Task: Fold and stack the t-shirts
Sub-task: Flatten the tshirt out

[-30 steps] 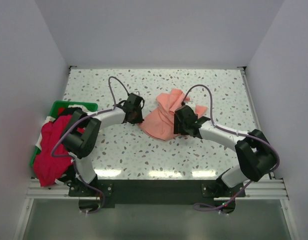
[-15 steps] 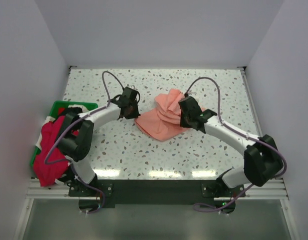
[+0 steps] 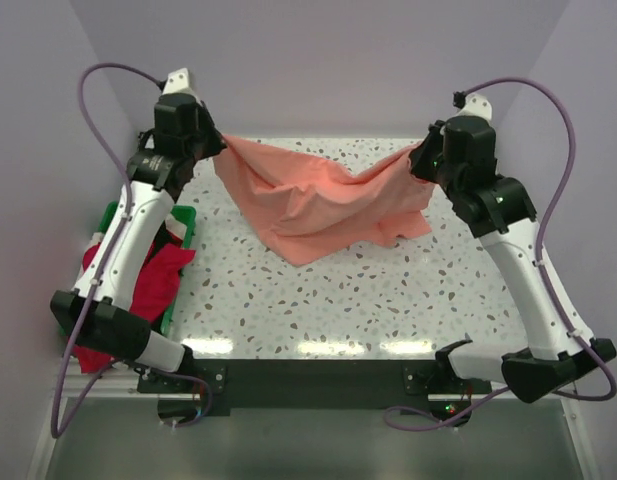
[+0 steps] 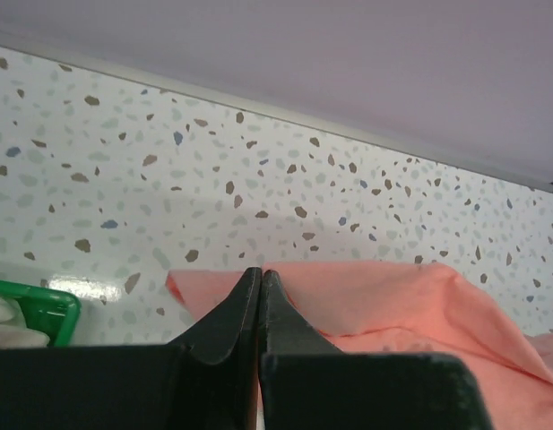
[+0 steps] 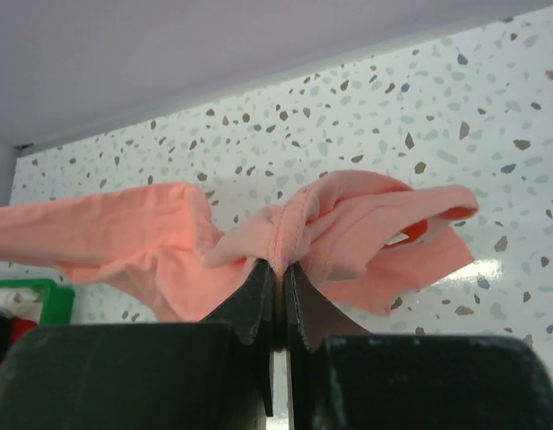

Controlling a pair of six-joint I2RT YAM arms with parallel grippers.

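Observation:
A salmon-pink t-shirt (image 3: 323, 205) hangs stretched in the air between my two raised grippers, its lower part sagging toward the table. My left gripper (image 3: 216, 143) is shut on its left edge, and in the left wrist view the pink cloth (image 4: 384, 300) spreads behind the closed left gripper (image 4: 260, 273). My right gripper (image 3: 420, 160) is shut on a bunched seam of the t-shirt (image 5: 168, 233); the right gripper (image 5: 281, 267) pinches that fold. A crimson red t-shirt (image 3: 148, 290) droops over the green bin's side at the left.
The green plastic bin (image 3: 184, 217) sits at the table's left edge against the side wall, with white and dark cloth inside. Its corner (image 4: 43, 305) shows in the left wrist view. White walls enclose the speckled table (image 3: 388, 290) on three sides.
Both grippers closed on the pink t-shirt, which lay crumpled mid-table, then rose and spread apart toward the back corners, lifting and stretching it out. The red shirt stayed where it was.

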